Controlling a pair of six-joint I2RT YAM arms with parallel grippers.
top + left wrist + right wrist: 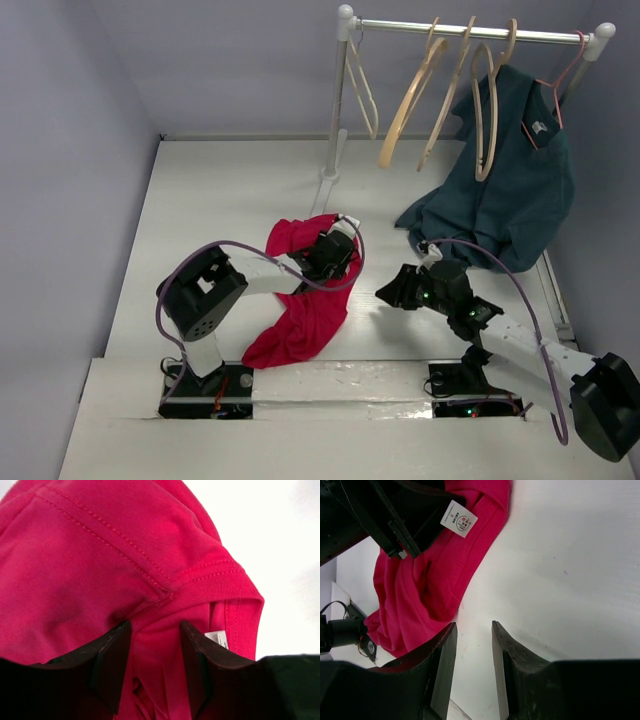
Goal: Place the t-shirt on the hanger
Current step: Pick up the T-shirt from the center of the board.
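Note:
The crimson t-shirt [300,320] lies crumpled on the white table between the two arms. My left gripper [335,250] sits at its neck end, open. In the left wrist view the collar fabric [100,555] runs loosely between the parted fingers of the left gripper [155,626], with the white label [217,637] beside the right finger. My right gripper [385,292] hovers just right of the shirt, open. Only bare table shows between the fingers of the right gripper [473,625], beside the t-shirt [430,575] and its label [458,518]. Three tan wooden hangers [447,95] hang on the rail.
The rail [470,30] stands at the back on a white post [335,110]. It also holds a thin white hanger [362,85] and a pink hanger [560,75] carrying a dark teal shirt [500,190], whose hem rests on the table near my right arm.

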